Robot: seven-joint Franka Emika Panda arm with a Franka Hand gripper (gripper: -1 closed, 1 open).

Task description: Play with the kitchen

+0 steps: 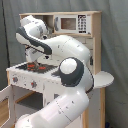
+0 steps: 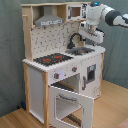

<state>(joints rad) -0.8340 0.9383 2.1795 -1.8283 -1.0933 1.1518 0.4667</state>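
Gripper [image 2: 89, 31]: positioned above the sink [image 2: 81, 51] end of the kitchen [image 2: 60, 65], close to the black faucet [image 2: 74, 39]; whether it is open or closed cannot be told, and nothing is seen held in it. Kitchen: tall white and light-wood toy unit standing on a wood floor [image 2: 15, 117] against a grey curtain backdrop [image 2: 10, 45]. Oven door [image 2: 67, 104]: hanging open, hinged at its left side, in the second exterior view; this suggests one part has already been operated. Stovetop [image 2: 52, 59] with red rings, knobs [image 2: 56, 76], grey hood [image 2: 48, 20] and microwave [image 1: 74, 23]: no sign of handling; microwave door appears shut. Remaining play, by judgement: faucet, knobs, microwave. Obstructions: in the first exterior view the arm's own white links [image 1: 70, 75] fill the foreground and hide the sink side; the faucet stands near the wrist.
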